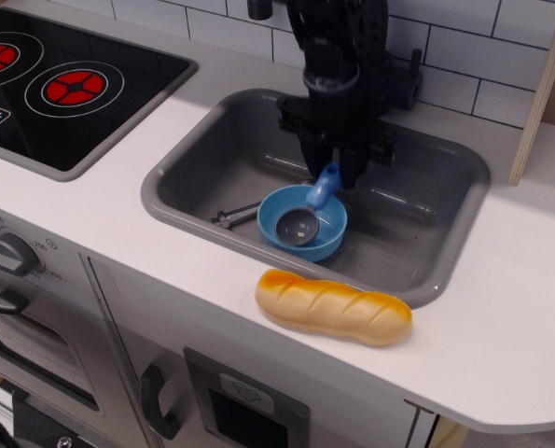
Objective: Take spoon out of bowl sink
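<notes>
Gripper (331, 174) clamps the spoon (308, 207) handle over the bowl (303, 223) mid-sink (459, 217), metal utensil (235, 216) left, bread loaf (333, 306) below.

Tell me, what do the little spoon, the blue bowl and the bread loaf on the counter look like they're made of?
Spoon: probably plastic, a chunky light-blue handle and a dark grey head with a soft sheen; the head might be metal.
Bowl: smooth light-blue plastic, evenly coloured and slightly glossy.
Bread loaf: likely toy plastic or rubber; its yellow-to-orange surface shines like a moulded skin, not a crust.
</notes>
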Controlling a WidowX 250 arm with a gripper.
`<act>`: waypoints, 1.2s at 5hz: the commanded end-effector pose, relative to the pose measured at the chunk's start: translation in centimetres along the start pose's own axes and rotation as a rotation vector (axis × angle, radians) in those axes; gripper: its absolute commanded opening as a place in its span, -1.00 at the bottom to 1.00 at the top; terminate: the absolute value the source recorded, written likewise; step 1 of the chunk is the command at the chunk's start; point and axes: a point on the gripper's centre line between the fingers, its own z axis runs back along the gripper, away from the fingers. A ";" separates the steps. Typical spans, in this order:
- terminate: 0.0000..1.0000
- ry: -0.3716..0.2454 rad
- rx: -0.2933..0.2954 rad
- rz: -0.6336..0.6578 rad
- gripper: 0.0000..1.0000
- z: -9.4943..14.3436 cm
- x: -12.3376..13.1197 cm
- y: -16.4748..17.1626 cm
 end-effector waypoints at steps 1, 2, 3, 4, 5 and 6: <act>-1.00 -0.080 -0.029 0.040 -1.00 5.0 1.5 0.1; -1.00 -0.057 -0.043 0.063 -1.00 5.1 1.3 -1.5; -1.00 -0.042 -0.045 0.126 -1.00 5.1 1.4 -3.9; -1.00 0.028 -0.054 0.196 -1.00 4.3 1.7 -6.5; -1.00 0.069 -0.024 0.218 -1.00 2.2 1.7 -8.0; -1.00 0.112 0.021 0.251 -1.00 -0.1 1.3 -9.1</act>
